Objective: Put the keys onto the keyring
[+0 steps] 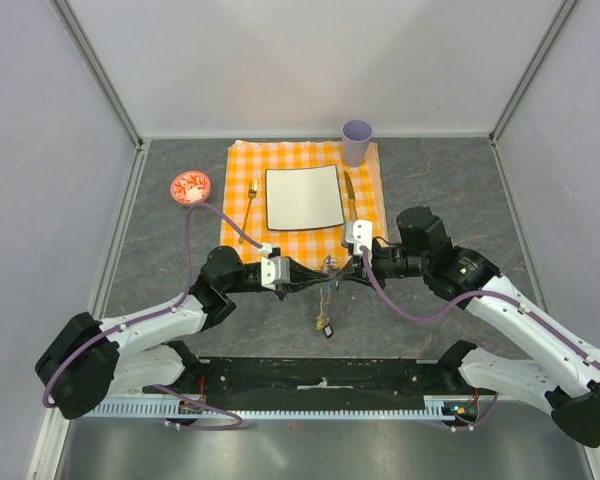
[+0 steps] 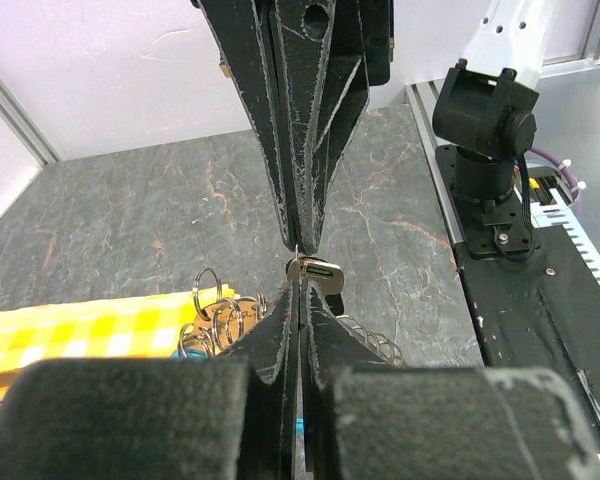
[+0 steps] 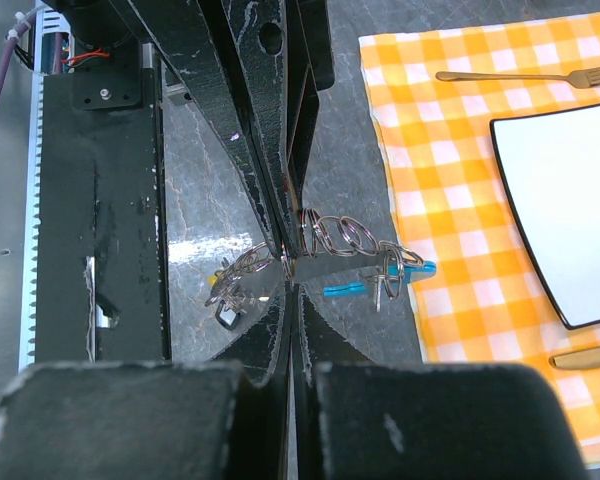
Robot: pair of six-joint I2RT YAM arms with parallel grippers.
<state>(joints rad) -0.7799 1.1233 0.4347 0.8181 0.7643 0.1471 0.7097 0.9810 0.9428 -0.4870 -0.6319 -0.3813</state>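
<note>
The left claw [image 2: 298, 295] and right claw [image 3: 292, 290] are clenching a flat silvery key [image 3: 330, 268] beside the turquoise-tagged wire keyring [image 3: 342, 290] — threading seemingly unfinished.

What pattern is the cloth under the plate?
Orange-and-white checks on the cloth, clearest in the top view.

I'm looking along my left end effector [image 2: 299, 296], its fingers pressing flat together, and the right end effector [image 2: 302, 238] is pointing down at it tip to tip, also pinched closed. A small silvery key [image 2: 318, 268] is sitting where the tips are meeting; I can't tell which pair is pinching it. Silvery rings [image 2: 212, 296] are bunching just left, above the grey bench [image 2: 110, 220] and a yellow checked cloth [image 2: 70, 335]
</note>
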